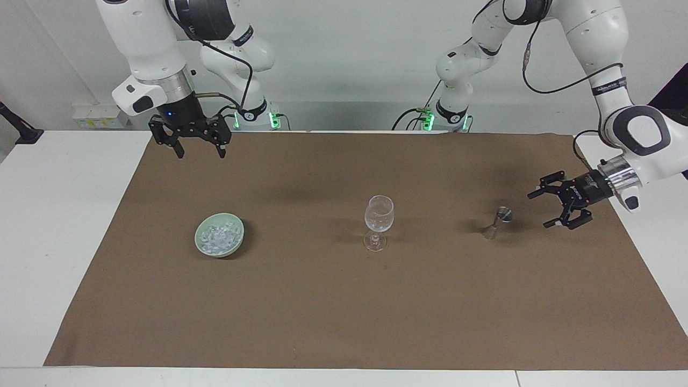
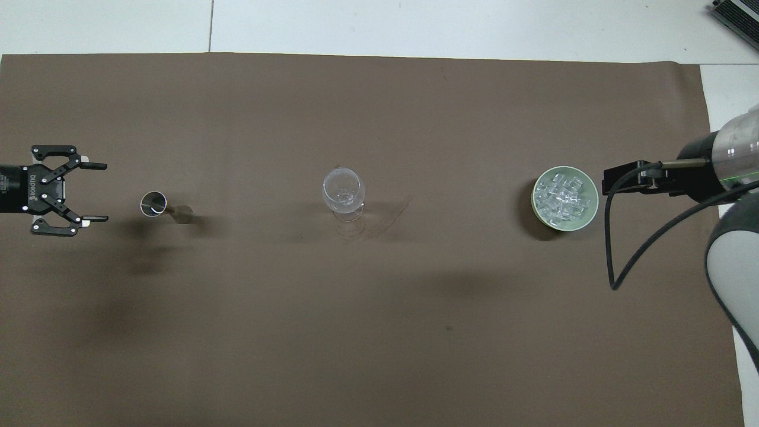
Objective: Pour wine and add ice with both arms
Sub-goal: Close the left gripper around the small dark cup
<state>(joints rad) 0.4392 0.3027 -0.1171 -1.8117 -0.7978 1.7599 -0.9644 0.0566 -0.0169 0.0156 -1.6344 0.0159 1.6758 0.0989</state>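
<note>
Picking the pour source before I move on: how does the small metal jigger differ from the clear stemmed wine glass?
The small metal jigger is opaque steel and short; the clear stemmed wine glass is transparent and taller. The jigger stands toward the left arm's end of the brown mat, with the open left gripper raised, short of it; the glass stands mid-mat, no gripper near. Both stand upright.

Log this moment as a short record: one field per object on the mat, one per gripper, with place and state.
ice: heaped in the green bowl
green bowl: on the brown mat, toward the right arm's end
wine glass: upright, mid-mat, apart from the other things
metal jigger: upright, toward the left arm's end
left gripper: open, turned sideways, raised, short of the jigger, not touching it
right gripper: open, pointing down, raised over the mat, holding nothing
brown mat: covers the tabletop
</note>
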